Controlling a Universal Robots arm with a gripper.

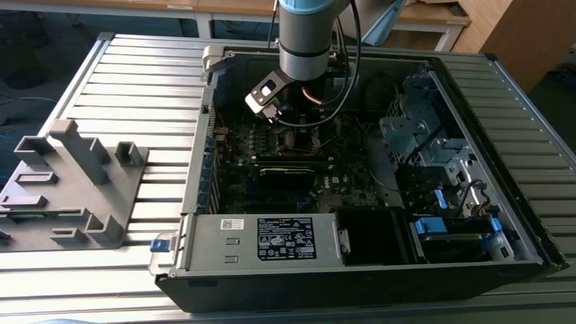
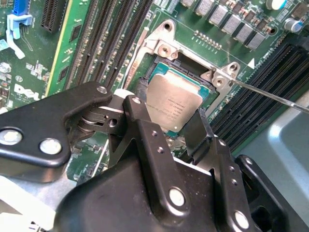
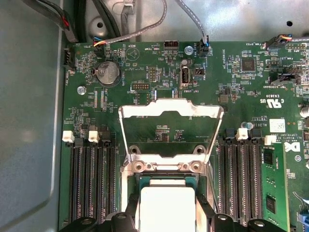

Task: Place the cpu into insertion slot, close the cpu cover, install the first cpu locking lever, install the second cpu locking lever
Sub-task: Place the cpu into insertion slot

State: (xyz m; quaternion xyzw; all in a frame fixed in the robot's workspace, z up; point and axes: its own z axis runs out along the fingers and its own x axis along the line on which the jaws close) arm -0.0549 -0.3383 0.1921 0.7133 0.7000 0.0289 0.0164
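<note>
Here the gripper [image 2: 172,103] pinches the cpu [image 2: 175,98] at the insertion slot [image 2: 190,65].

**A workshop bench among wooden desks**

A ribbed metal table [image 1: 135,81] of long pale-grey slats spans most of the exterior view. On it, toward the exterior view's left, stands a grey moulded fixture [image 1: 72,182] with upright posts and pockets. Behind the table runs a light wooden desk [image 1: 234,7] on white legs [image 1: 204,27], and a wooden cabinet [image 1: 527,34] fills the far corner on the exterior view's right. The floor [image 1: 54,40] is dark blue-grey (a thin cable [image 1: 18,101] trails across it). The slats are brightest on the exterior view's left.
</note>
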